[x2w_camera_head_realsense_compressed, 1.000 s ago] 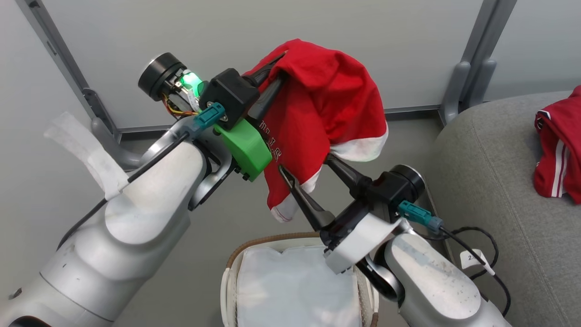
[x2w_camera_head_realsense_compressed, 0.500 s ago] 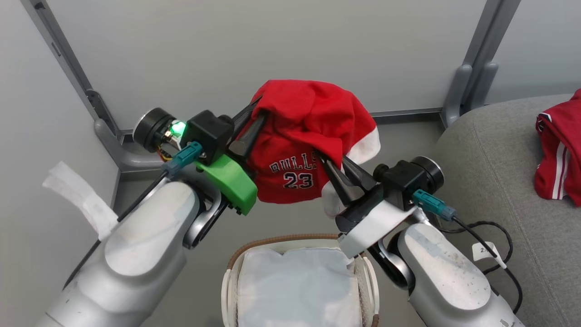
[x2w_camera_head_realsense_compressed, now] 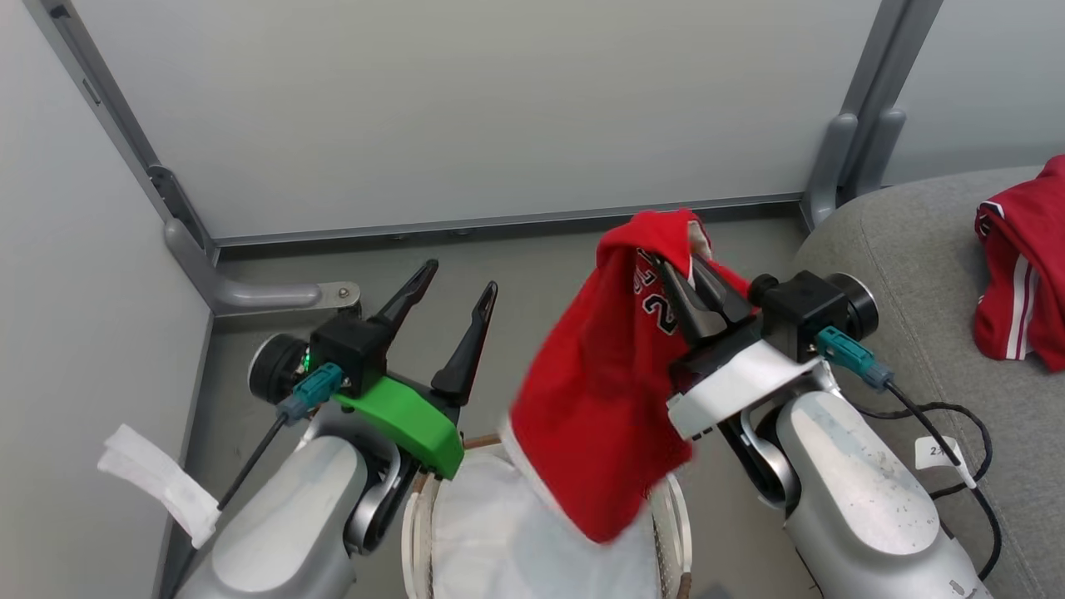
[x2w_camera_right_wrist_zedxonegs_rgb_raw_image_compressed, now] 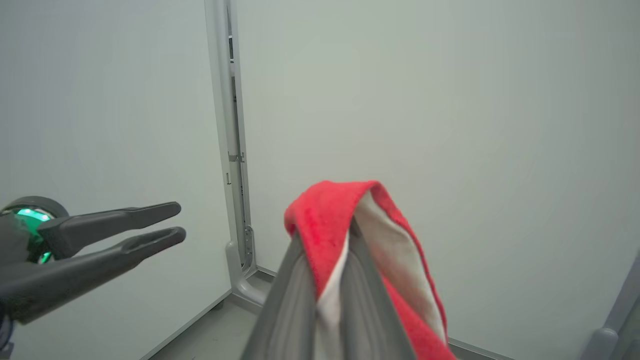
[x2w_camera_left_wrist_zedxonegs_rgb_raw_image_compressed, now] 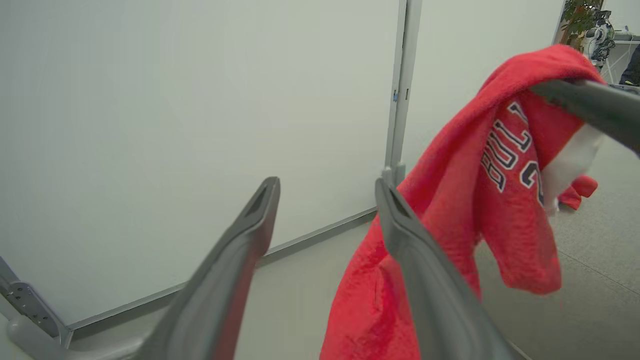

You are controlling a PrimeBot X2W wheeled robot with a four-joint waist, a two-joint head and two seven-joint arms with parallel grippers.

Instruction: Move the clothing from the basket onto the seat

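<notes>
A striped cloth [x2w_camera_head_realsense_compressed: 1015, 274] lies on the seat [x2w_camera_head_realsense_compressed: 907, 249]. The right gripper [x2w_camera_head_realsense_compressed: 678, 270] is pinched tight on the red cloth [x2w_camera_head_realsense_compressed: 599, 416], which hangs over the basket [x2w_camera_head_realsense_compressed: 412, 532]. The left gripper [x2w_camera_head_realsense_compressed: 460, 279] is wide open, holding nothing. The red cloth has yet to reach the seat.

Head camera: above red lettered fabric jersey [x2w_camera_head_realsense_compressed: 599, 416], facing down, mid-range. Left wrist camera: close at jersey's left. Right wrist camera: hard against its top fold. All share jersey.
</notes>
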